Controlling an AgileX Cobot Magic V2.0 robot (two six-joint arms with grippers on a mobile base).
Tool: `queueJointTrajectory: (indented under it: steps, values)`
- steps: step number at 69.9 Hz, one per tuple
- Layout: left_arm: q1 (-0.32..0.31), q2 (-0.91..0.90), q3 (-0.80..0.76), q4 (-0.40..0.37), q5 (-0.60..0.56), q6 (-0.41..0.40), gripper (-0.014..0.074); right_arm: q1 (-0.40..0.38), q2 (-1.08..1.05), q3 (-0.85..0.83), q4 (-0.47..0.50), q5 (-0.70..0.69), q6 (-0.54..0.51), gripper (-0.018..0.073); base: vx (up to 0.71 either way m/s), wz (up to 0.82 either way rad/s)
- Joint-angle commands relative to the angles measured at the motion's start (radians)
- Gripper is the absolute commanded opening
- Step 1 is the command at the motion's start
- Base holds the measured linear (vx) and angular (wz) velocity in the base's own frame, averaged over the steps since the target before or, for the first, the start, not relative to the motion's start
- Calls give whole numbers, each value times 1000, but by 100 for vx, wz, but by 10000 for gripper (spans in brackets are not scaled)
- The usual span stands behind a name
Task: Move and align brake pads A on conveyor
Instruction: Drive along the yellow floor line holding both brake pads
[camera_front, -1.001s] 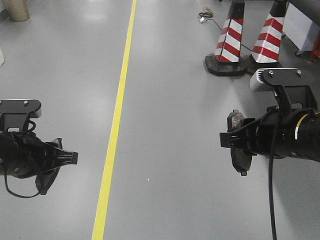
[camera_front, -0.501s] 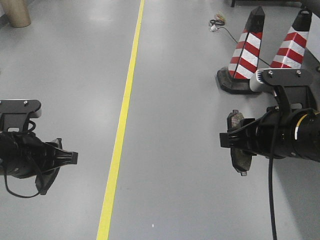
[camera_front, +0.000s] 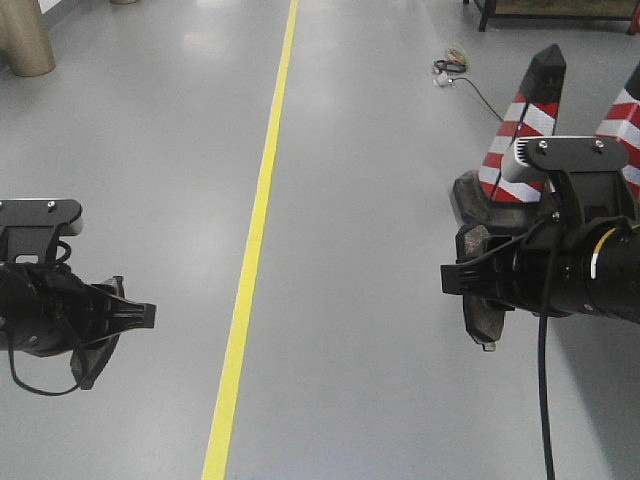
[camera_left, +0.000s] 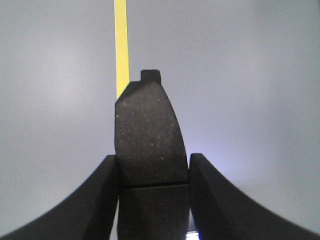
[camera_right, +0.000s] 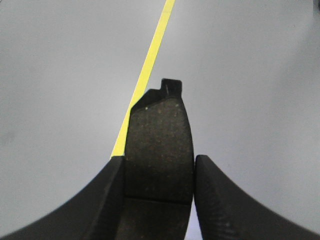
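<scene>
Each gripper holds one dark grey brake pad above the grey floor. In the left wrist view, my left gripper (camera_left: 152, 170) is shut on a brake pad (camera_left: 149, 135), whose thin groove runs level with the fingers. My right gripper (camera_right: 159, 172) is likewise shut on a second brake pad (camera_right: 160, 140) with a small tab at its top. From the front, the left gripper (camera_front: 125, 318) hangs at the left edge and the right gripper (camera_front: 468, 285) at the right, its pad (camera_front: 484, 322) standing on edge. The conveyor is out of view.
A yellow floor line (camera_front: 255, 230) runs up the middle between the arms. Two red-and-white striped cones (camera_front: 520, 130) (camera_front: 628, 115) stand behind the right arm. A cable (camera_front: 455, 65) lies on the floor further back, and a tan cylinder (camera_front: 25, 40) stands at the far left.
The floor, cones and yellow line have slid down and to the right in the front view, so the base is moving. Both arms keep their pose and their pads.
</scene>
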Motion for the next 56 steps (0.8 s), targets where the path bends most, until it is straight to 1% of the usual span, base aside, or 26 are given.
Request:
queueJointTrajectory:
  steps: [1, 35, 56]
  values:
    - [-6, -32, -24, 7, -54, -1, 57, -2, -24, -31, -9, -71, 0, 95, 60, 4]
    - [-6, -32, -24, 7, -51, -1, 57, -2, -24, -31, -9, -71, 0, 94, 58, 6]
    - [-6, -32, -24, 7, -51, -1, 57, -2, -24, -31, -9, -71, 0, 94, 55, -4]
